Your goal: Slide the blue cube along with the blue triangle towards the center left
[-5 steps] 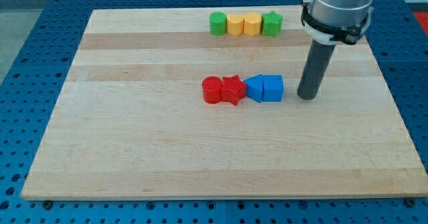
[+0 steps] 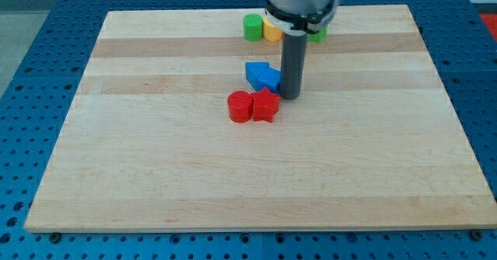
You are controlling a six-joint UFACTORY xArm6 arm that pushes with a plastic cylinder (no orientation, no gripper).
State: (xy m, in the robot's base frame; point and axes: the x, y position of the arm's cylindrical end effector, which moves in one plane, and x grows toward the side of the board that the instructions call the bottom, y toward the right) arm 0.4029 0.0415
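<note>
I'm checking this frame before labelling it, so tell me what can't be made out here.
- Camera view: the rod hides the blue blocks' right side, so cube and triangle cannot be told apart, nor whether my tip touches them.
- Camera view: in the top row only the green cylinder shows whole; the arm covers most of the yellow block and the green block at the view's right.

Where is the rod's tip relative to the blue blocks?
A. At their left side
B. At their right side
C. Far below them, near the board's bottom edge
B: my tip stands against the view's right side of the blue blocks, above-right of the red star.
</note>
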